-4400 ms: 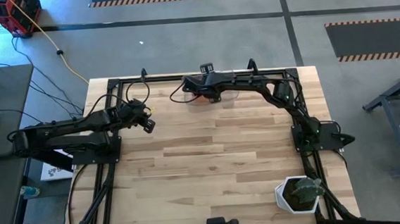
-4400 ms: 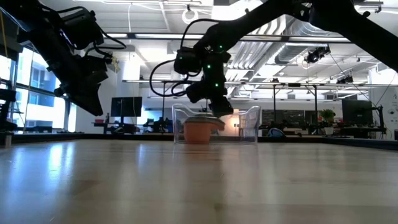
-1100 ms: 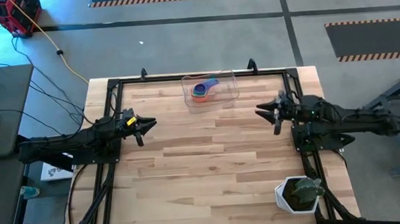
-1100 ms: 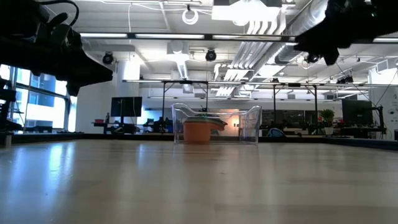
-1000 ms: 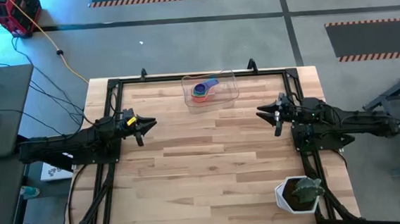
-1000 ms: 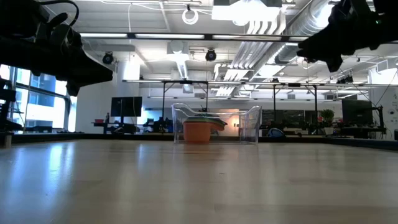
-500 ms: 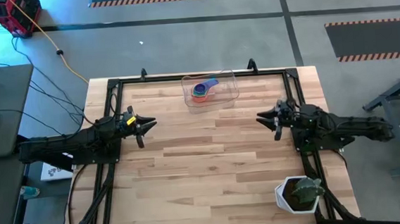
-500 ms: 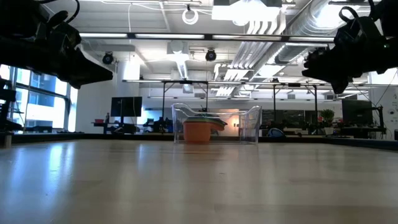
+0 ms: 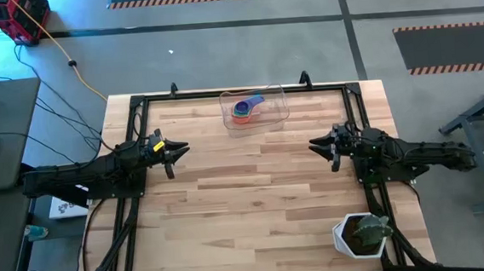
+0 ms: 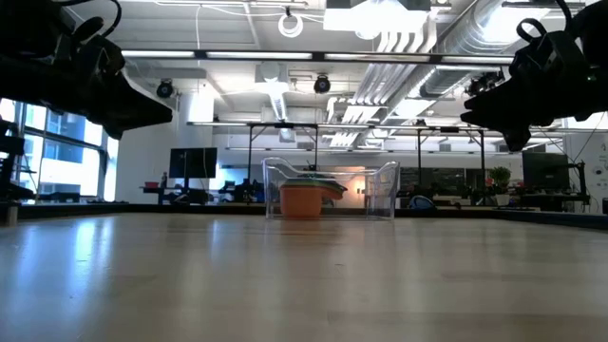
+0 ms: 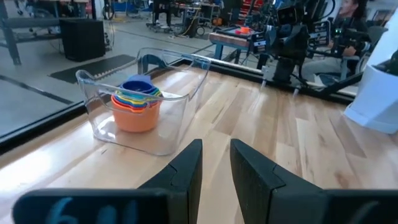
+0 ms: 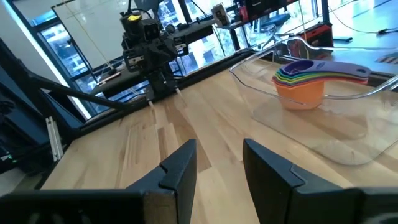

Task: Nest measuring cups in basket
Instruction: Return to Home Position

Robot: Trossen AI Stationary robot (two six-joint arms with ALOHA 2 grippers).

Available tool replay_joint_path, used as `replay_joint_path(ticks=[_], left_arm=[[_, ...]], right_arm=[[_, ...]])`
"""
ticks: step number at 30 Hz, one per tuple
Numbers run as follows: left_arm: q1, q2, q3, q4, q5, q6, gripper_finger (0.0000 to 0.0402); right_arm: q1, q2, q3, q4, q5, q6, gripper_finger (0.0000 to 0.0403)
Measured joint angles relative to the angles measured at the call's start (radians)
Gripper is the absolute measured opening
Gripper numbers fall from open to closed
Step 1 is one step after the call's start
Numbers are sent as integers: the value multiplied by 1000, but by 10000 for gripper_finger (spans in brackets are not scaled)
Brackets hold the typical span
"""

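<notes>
The clear basket stands by its flat bottom on the table at the middle of the far edge. Inside it the measuring cups sit nested in one stack, orange-red outermost, blue and purple on top; the left wrist view and right wrist view show the stack too. My left gripper hovers open at the table's left side, well short of the basket. My right gripper hovers open at the right side, also away from it. Both are above the table top.
A white pot with a green plant stands at the near right corner. A black frame runs along the table's edges. Bare wood spreads between the two grippers and toward the near edge.
My right arm has folded back a little; its gripper has risen slightly and drifted toward the near edge. The basket and the cup stack have stayed where they were.
</notes>
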Motion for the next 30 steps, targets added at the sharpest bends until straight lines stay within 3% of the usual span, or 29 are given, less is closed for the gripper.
replay_joint_path(ticks=[30], left_arm=[[0,0,0,0,0,-25,74]], right_arm=[[0,0,0,0,-6,-77,122]])
